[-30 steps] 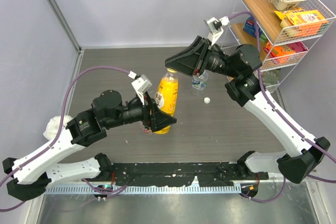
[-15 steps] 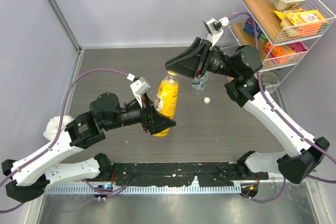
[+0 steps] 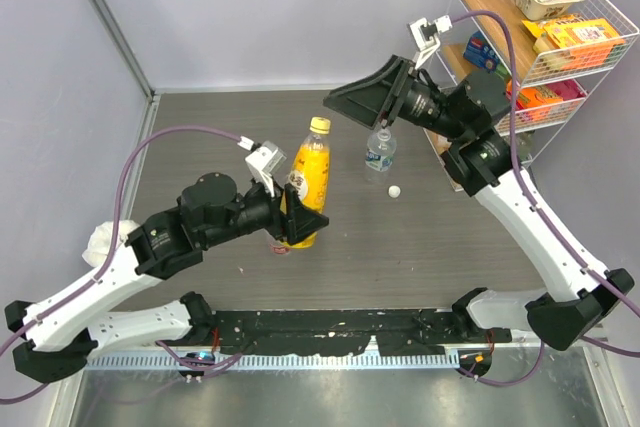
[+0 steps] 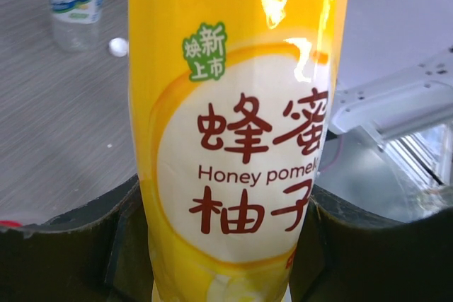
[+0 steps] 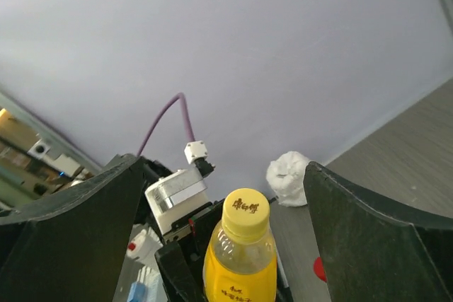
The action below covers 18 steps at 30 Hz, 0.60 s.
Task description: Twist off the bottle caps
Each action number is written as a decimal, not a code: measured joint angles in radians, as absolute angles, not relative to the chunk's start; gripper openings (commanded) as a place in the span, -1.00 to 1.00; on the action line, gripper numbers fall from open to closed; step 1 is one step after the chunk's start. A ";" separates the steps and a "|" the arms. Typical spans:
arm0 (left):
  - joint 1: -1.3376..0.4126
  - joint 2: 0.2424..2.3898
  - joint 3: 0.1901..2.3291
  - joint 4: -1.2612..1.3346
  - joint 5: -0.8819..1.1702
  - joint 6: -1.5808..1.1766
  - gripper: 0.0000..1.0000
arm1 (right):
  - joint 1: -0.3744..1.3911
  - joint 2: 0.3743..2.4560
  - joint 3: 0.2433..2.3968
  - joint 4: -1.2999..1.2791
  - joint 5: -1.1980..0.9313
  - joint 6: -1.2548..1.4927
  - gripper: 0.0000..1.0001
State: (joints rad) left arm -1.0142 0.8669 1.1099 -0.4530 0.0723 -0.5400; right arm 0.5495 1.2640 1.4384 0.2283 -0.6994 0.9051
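Yellow cap [image 5: 246, 211] seated on top of yellow bottle [image 3: 308, 172], not yet off. Left gripper [image 3: 298, 219] clenched around bottle's lower body; right gripper [image 3: 345, 107] released near bottle's top (touching nothing). Could tilt or slip bottle if cap gripped off-centre.

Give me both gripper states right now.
Left gripper: closed on the yellow honey pomelo bottle, gripping its lower body.
Right gripper: open, jaws wide apart, holding nothing, not touching the yellow cap.
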 measured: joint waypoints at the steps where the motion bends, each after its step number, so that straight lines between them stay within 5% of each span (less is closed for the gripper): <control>1: -1.014 0.875 1.118 -0.473 0.046 -0.538 -1.00 | 0.549 1.264 1.462 0.172 -0.666 0.883 0.97; 18: -1.014 1.124 1.345 -0.787 -0.378 -0.516 -1.00 | 0.679 1.457 1.777 -0.449 -0.187 0.724 0.85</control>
